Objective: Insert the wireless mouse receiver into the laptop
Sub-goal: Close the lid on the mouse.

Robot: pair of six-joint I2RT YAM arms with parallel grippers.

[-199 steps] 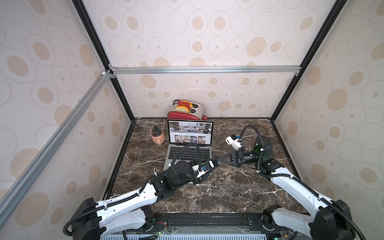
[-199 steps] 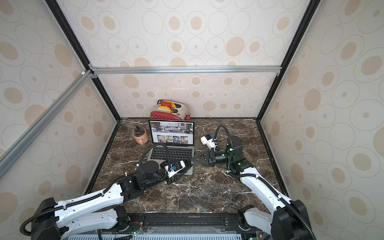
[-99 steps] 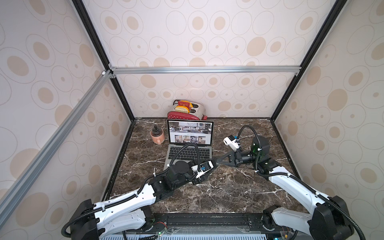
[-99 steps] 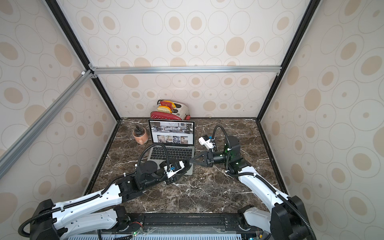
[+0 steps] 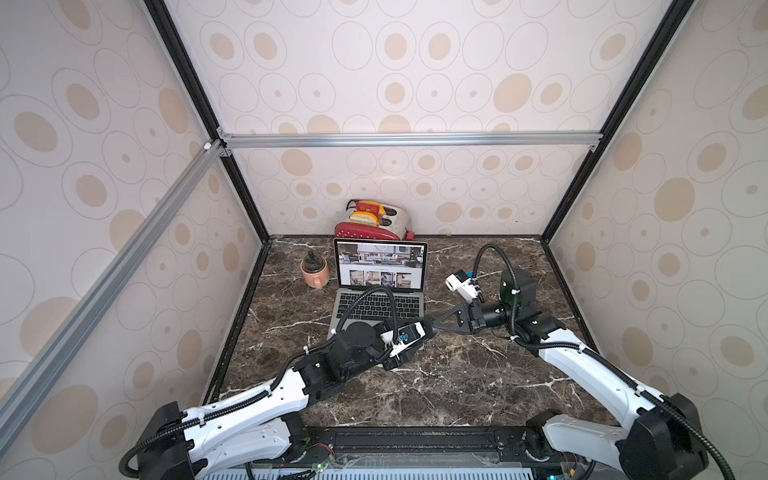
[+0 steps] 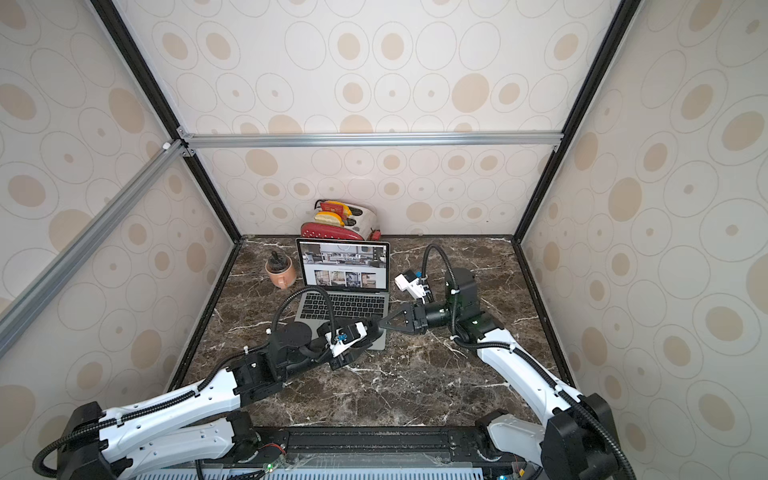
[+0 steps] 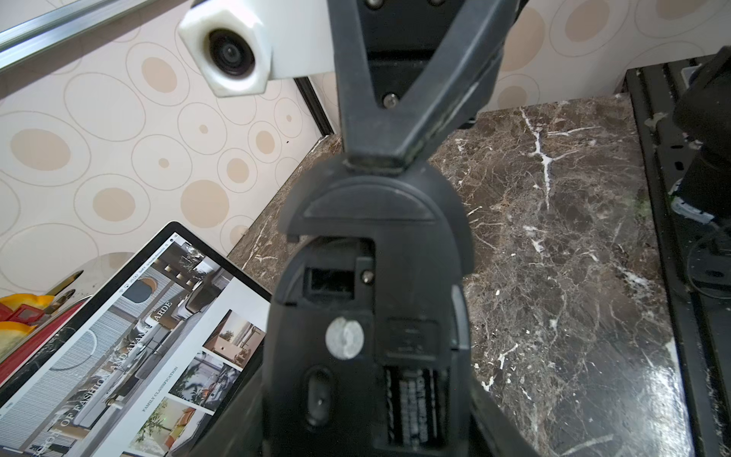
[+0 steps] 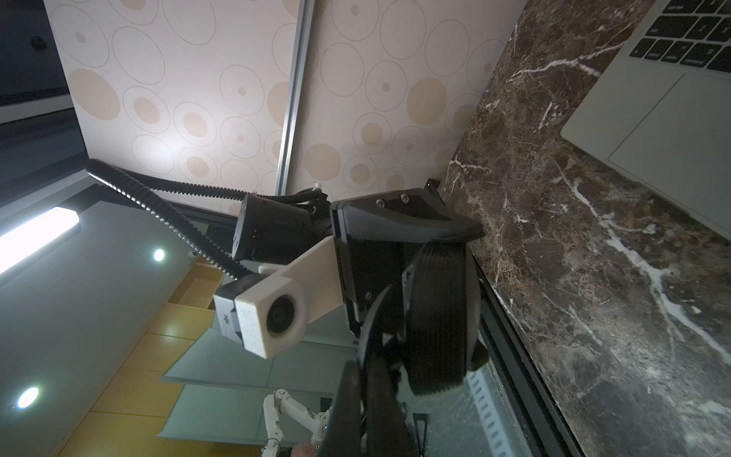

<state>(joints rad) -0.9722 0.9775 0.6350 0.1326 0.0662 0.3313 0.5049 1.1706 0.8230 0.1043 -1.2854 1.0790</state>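
Left claw [image 5: 424,332] clamps black mouse [image 7: 368,316]; right claw [image 7: 375,160], closed, meets its end.
Receiver unseen; a weak pinch may drop it.

A dark brown marble-patterned table [image 5: 457,386] with white veins carries three things; an open laptop [image 5: 380,266] stands near its middle; a small pink cup [image 5: 316,272] sits just left of the screen; a red and silver toaster [image 5: 374,224] stands behind, by the back wall.
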